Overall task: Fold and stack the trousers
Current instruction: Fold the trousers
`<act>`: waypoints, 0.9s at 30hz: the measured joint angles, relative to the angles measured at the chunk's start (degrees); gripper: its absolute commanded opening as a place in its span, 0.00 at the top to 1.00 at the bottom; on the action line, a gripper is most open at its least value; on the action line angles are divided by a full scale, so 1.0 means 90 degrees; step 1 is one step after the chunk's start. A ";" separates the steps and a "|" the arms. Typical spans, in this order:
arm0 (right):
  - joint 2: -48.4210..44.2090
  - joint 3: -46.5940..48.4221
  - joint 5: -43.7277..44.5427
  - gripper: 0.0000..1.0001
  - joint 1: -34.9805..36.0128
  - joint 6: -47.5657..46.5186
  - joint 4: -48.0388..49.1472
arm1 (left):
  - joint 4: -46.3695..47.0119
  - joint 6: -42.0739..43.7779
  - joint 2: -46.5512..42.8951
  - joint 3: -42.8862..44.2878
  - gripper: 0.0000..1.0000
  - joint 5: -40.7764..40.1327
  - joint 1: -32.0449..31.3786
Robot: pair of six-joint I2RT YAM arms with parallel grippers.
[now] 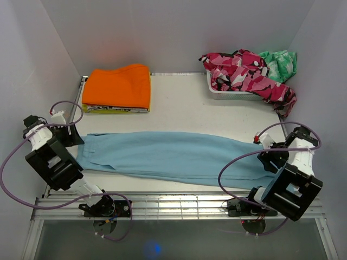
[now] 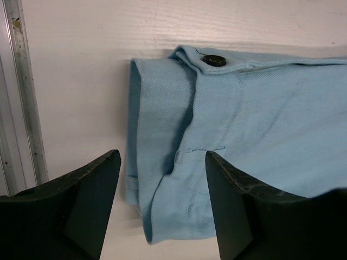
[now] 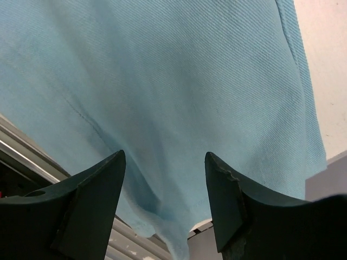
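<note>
Trousers [image 1: 173, 157] lay across the middle of the top view, seemingly halved lengthwise. Crosswise folds and stacking were not yet done. My left gripper [image 2: 162, 157] and right gripper [image 3: 165, 157] gaped empty over opposite ends.

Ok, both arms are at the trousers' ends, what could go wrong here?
The left gripper hangs open over a layered waist corner of the trousers: it may pinch only the top layer, so the fold splits. By the right gripper, the leg end reaches the front rail and may snag or slide off.
</note>
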 measured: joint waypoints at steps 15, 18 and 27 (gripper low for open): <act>0.0699 -0.0340 0.1110 0.45 0.0721 0.1299 0.0906 | 0.0335 -0.0078 0.0559 -0.0175 0.57 0.0787 -0.0005; 0.0714 -0.0491 0.1285 0.48 0.0787 0.1338 0.1069 | 0.0381 -0.0092 0.0573 -0.0170 0.72 0.0947 -0.0005; 0.0692 -0.0775 0.1615 0.50 0.0916 0.1338 0.1399 | 0.0403 -0.0158 0.0780 0.0265 0.45 0.1161 -0.0005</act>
